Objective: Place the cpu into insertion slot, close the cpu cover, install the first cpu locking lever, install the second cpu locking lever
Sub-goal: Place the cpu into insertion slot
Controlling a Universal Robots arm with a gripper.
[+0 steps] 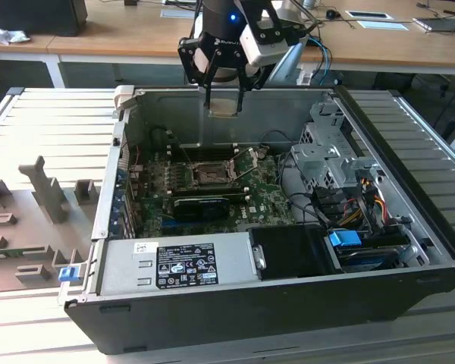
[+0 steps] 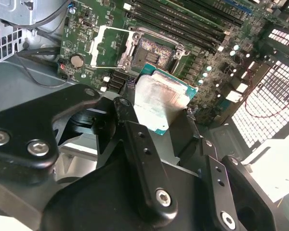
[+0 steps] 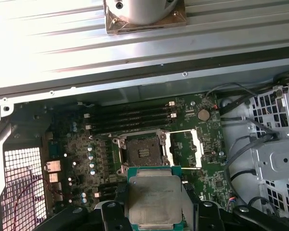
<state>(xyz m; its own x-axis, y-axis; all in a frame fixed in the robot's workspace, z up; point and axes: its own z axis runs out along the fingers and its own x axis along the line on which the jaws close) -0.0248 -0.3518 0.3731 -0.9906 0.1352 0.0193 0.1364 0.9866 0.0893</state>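
Observation:
My gripper (image 1: 224, 102) hangs above the board inside the open computer case, shut on the cpu (image 1: 224, 108). Both wrist views show the cpu (image 2: 159, 98) (image 3: 154, 197) as a pale silvery square on a green base, held by its edges between the black fingers (image 2: 130, 125). Below it on the green board lies the insertion slot (image 1: 211, 176) (image 3: 142, 151) (image 2: 154, 50), its dark centre bare. The cpu cover (image 3: 188, 149) (image 2: 108, 45) stands swung open beside the slot. The cpu is well above the slot and not touching it.
The case (image 1: 409, 220) lies open on a ribbed grey table. A power supply (image 1: 186, 265) fills its front, and a drive cage (image 1: 334, 155) with cables sits on the exterior view's right. A long black card (image 1: 201, 205) lies just in front of the slot. Grey fixtures (image 1: 45, 189) stand on the exterior view's left.

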